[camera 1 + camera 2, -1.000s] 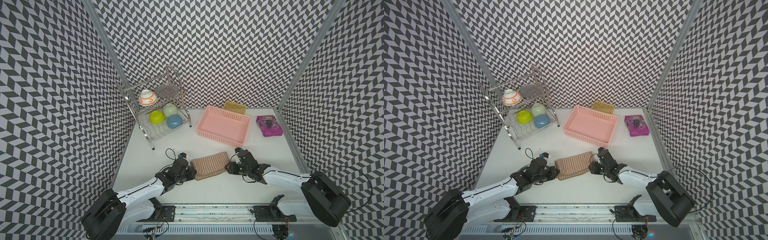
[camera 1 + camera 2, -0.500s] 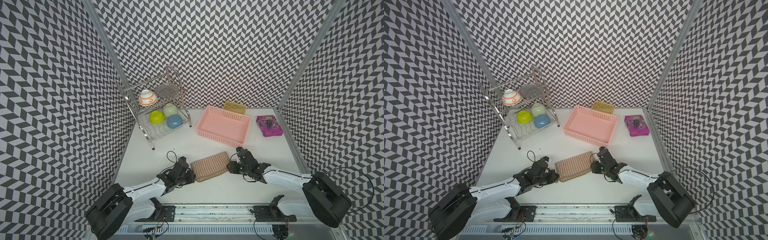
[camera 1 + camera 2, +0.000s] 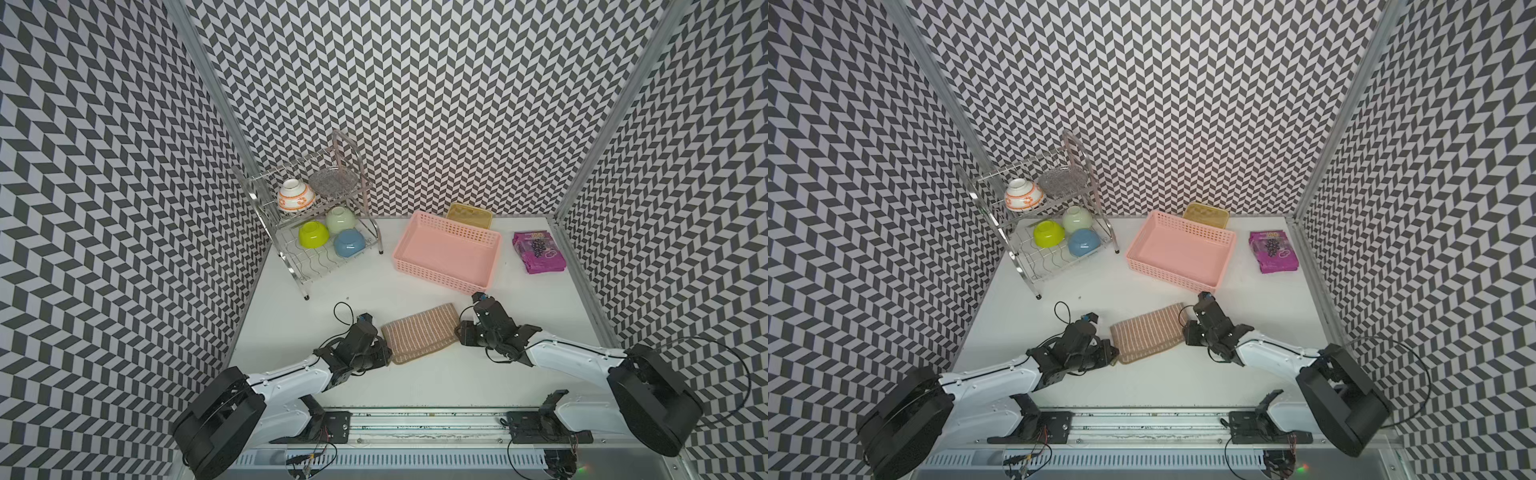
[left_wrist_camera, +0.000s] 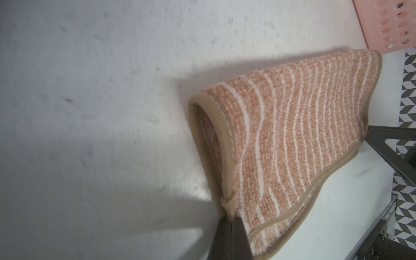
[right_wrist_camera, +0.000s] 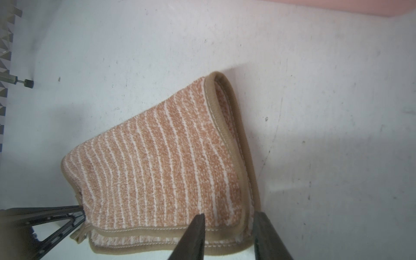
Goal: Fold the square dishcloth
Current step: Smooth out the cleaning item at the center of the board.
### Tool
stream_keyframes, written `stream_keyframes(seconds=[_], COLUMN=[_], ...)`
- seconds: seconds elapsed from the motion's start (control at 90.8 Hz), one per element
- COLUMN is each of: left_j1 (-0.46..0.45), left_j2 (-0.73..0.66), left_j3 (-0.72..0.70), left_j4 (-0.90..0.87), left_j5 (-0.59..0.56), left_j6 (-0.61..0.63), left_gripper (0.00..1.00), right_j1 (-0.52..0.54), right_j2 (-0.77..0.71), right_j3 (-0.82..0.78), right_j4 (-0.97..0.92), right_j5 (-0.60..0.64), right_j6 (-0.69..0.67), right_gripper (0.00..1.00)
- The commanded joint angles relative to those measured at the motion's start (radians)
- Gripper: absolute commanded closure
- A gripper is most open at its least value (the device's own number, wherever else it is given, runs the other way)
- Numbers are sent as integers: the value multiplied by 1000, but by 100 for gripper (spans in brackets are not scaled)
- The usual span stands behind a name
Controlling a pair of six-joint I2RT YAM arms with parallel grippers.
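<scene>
The square dishcloth (image 3: 419, 332) (image 3: 1148, 334), tan with thin pale stripes and a darker hem, lies doubled over near the table's front centre, its fold on the far side. My left gripper (image 3: 387, 358) (image 3: 1115, 356) (image 4: 231, 217) is shut on the near left corner of the dishcloth (image 4: 292, 135). At the right end of the dishcloth (image 5: 162, 166), my right gripper (image 3: 459, 332) (image 3: 1185, 332) (image 5: 229, 215) is open. Its jaws stand apart round the near right corner, one finger over the cloth, the other beside the hem.
A pink basket (image 3: 446, 257) (image 3: 1179, 253) stands just behind the cloth, with a small tan tray (image 3: 469, 215) behind it. A wire dish rack (image 3: 316, 249) with several bowls is at the back left. A purple packet (image 3: 538, 251) lies at the back right.
The right gripper's jaws have drawn closer together round the cloth's right corner. The left gripper still grips the left corner and has moved down a little.
</scene>
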Motion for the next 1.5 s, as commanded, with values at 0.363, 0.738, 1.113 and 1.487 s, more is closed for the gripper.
stream_keyframes(seconds=[0.363,0.738,1.113,1.487], left_j1=[-4,-2,-1,-2], left_j2=[-21,-59,-130,-121], left_j3=[14,61,103,28], left_j4=[-54,-101,-161,-115], left_j5=[-19,-17,8,72], left_j6=[15,34,39,5], left_gripper=[100,100,100,100], right_j1=[7,8,8,8], right_j2=[8,-18,-116,-98], right_j3=[45,67,58,6], right_j4=[41,23,-35,-55], right_j5=[13,10,43,62], right_j6=[-3,-15,-15,-5], right_gripper=[76,97,100,100])
